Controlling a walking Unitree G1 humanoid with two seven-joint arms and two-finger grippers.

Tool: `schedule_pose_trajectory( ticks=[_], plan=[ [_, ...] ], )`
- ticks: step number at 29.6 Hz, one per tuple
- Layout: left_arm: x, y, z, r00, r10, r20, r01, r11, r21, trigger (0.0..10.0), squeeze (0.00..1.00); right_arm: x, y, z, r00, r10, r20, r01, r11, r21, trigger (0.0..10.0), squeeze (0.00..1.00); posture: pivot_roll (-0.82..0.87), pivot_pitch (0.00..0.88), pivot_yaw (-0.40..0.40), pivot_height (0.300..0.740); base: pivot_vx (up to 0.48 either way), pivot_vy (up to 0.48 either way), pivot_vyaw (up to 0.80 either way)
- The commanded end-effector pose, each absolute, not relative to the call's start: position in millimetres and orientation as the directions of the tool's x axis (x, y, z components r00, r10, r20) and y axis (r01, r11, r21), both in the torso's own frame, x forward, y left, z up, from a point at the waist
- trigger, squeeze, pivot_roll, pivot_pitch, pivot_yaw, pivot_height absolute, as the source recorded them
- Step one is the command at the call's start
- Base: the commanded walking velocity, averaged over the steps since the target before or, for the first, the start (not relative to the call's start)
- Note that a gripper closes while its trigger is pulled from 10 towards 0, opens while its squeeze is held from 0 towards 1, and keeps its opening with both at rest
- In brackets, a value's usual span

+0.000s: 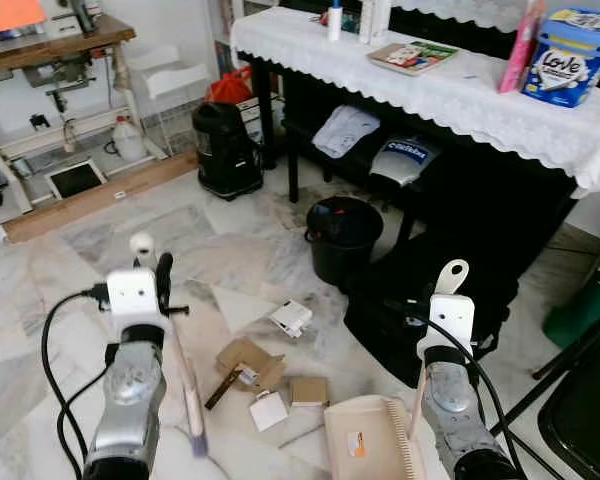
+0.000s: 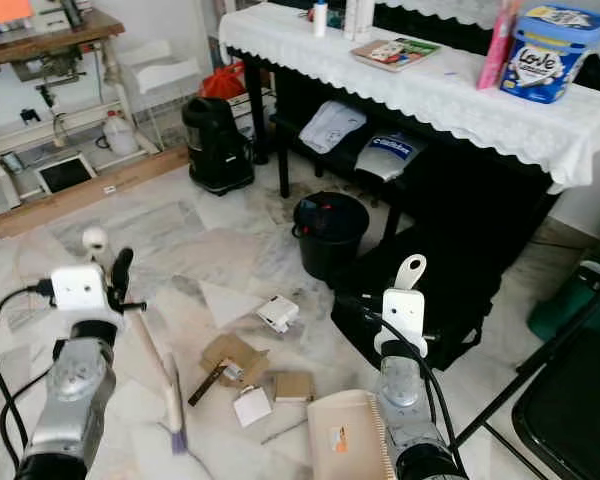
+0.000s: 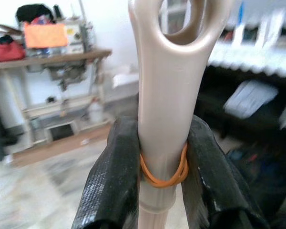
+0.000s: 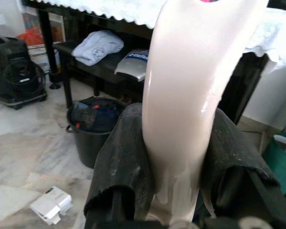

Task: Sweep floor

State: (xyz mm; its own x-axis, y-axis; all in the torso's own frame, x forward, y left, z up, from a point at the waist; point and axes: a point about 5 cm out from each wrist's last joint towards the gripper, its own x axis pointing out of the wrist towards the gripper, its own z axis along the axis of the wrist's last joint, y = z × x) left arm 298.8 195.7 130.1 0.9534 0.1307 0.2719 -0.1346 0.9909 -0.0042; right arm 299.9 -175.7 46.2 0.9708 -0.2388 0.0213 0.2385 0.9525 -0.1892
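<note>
While the marble floor [image 1: 230, 250] lies littered in front of the robot, a beige brush [image 1: 185, 385] is clamped between the black fingers [image 3: 109, 181] of the left gripper [image 3: 162, 191]. Its handle is pale and glossy, with an oval hanging hole at the end and an orange rubber band [image 3: 163, 172] wound round it at the grip; its bristled end is set low near the floor. A matching beige dustpan [image 1: 365, 440] is held by its upright handle in the right gripper [image 4: 176, 186], whose fingers are closed tight on the shaft; the pan rests on the floor with a comb edge along one side.

Between brush and pan, torn cardboard pieces [image 1: 248, 362], a white paper square [image 1: 268, 410] and a small white box [image 1: 291, 319] are scattered. Open floor is seen ahead and to the left. The right side is bounded by a black bin [image 1: 343, 238], a black bag [image 1: 420, 310] and a cloth-covered table [image 1: 460, 95]; a black vacuum cleaner [image 1: 226, 150] stands further off.
</note>
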Motion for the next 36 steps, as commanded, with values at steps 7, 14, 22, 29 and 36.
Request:
schedule_pose_trajectory(
  ticks=[7,14,22,29,36],
  plan=[
    [305,192,150,0.939,0.12,0.321,-0.068,0.984,-0.168,10.0,0.0,304,-173,53,0.972,-0.23,0.047,0.234,0.955,-0.182,10.0,0.0,0.13,0.035,0.025,0.74,0.0,0.0,0.0],
    [307,199,148,0.958,0.093,0.272,-0.01,0.957,-0.29,10.0,0.0,303,-173,51,0.973,-0.227,0.04,0.23,0.956,-0.18,10.0,0.0,0.13,0.037,0.026,0.74,0.0,0.0,0.0],
    [305,197,133,0.978,0.036,0.206,0.029,0.953,-0.302,10.0,0.0,303,-172,51,0.974,-0.226,0.037,0.228,0.957,-0.18,10.0,0.0,0.13,0.038,0.026,0.74,0.0,0.0,0.0],
    [303,197,122,0.99,0.011,0.141,0.025,0.967,-0.254,10.0,0.0,303,-172,51,0.973,-0.227,0.037,0.23,0.957,-0.18,10.0,0.0,0.13,0.041,0.028,0.74,0.0,0.0,0.0],
    [296,199,100,0.997,0.032,0.069,-0.02,0.985,-0.17,10.0,0.0,302,-174,50,0.973,-0.23,0.033,0.232,0.955,-0.184,10.0,0.0,0.12,0.045,0.025,0.74,0.0,0.0,0.0]
  ],
)
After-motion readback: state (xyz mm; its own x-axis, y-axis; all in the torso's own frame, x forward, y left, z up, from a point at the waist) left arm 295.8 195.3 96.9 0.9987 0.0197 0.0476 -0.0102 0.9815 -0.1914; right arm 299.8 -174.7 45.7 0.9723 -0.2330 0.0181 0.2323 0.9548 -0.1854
